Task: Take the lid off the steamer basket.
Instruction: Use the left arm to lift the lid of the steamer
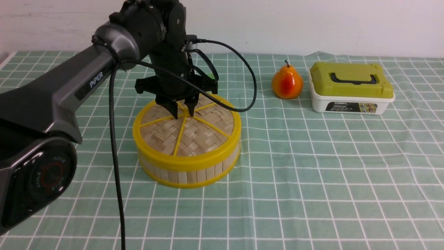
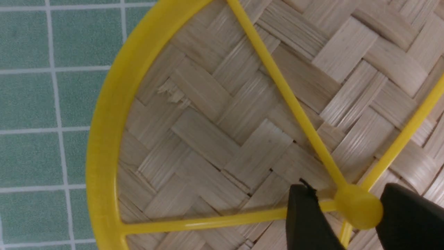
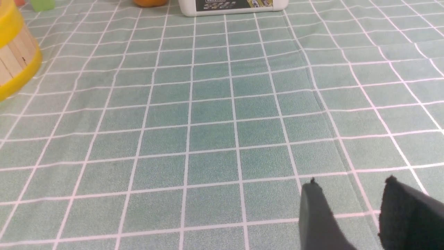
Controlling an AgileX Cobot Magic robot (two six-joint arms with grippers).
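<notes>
Bamboo lid (image 1: 187,130) sits flat on top of the steamer basket (image 1: 187,173), right underneath the left gripper (image 1: 183,111). That gripper is pointing straight down at the lid's centre. From the left wrist view we get the close look: the two black fingers (image 2: 305,222) stand apart with the little yellow knob (image 2: 359,210) between them. There's a clear sliver of daylight on one side of the knob, while the other finger is right up against it or just beside it, too close to call. So the jaws are parted and straddling the knob, not clamped on it, and the lid is fully seated in the yellow rim.

Over to the right gripper (image 3: 351,180): it hangs low over the green checked surface (image 1: 312,173), jaws spread, nothing between them, well away from the basket.

Off to the right of the left gripper, and well apart from it, there's an orange-red pear (image 1: 287,83), and just beside that a white box (image 1: 350,102) with an olive-green top and a black handle.

Now the writing: "PIPER" in white on the left arm (image 1: 69,90), and "AGILE" curving round a red ring on the joint cap (image 1: 48,173). The box has a dark label strip on its front, but the print is too small to read.
</notes>
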